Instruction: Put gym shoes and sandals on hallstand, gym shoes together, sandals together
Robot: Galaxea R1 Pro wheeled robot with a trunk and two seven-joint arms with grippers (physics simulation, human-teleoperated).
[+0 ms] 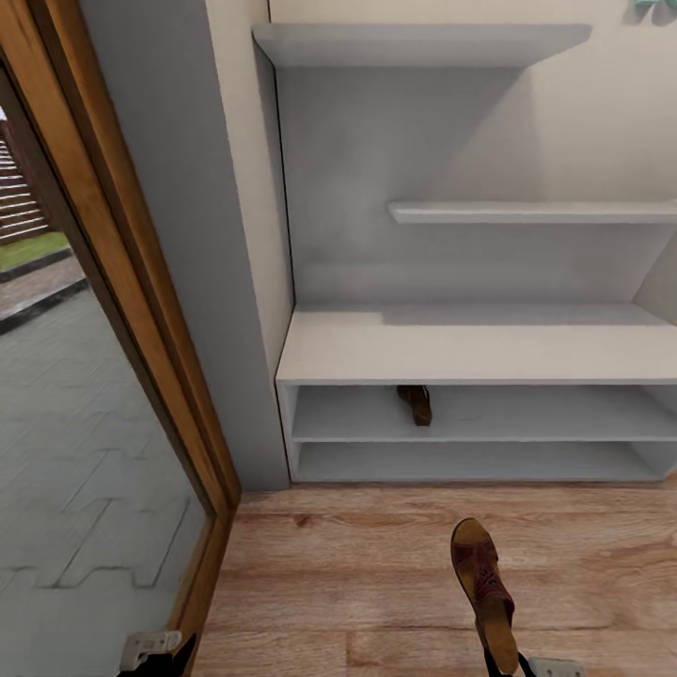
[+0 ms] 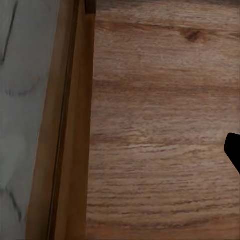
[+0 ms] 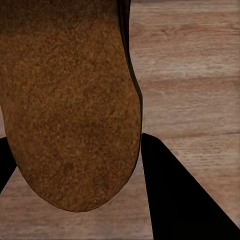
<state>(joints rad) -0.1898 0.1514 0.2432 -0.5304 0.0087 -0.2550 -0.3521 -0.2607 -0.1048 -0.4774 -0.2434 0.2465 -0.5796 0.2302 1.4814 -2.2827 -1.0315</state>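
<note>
corridor w/ wood-plank floor [image 1: 376,564], glass door w/ wooden frame [image 1: 122,310] on the left, pale shoe rack [image 1: 470,353] straight ahead against the wall, two floating shelves above it. head view: one brown sandal [image 1: 415,403] already sits on the rack's upper open shelf, toward the left. second sandal [image 1: 483,590] is held up over the floor in front of the rack, toe pointing at it, heel down by the right gripper [image 1: 508,666] at the frame's bottom edge — prob carried that way so it can slide in beside its mate. left gripper [image 1: 155,655] hangs low by the door frame, holding nothing visible; can't tell how far open it is. no sneakers in sight.

left wrist view: bare floor planks and the door frame's bottom rail, one dark fingertip [image 2: 233,150] at the edge, touching nothing; finger spacing can't be judged.

right wrist view: sandal's rough brown sole [image 3: 70,110] up close, dark fingers [image 3: 175,195] on either side of the heel end, clamped on it.
</note>
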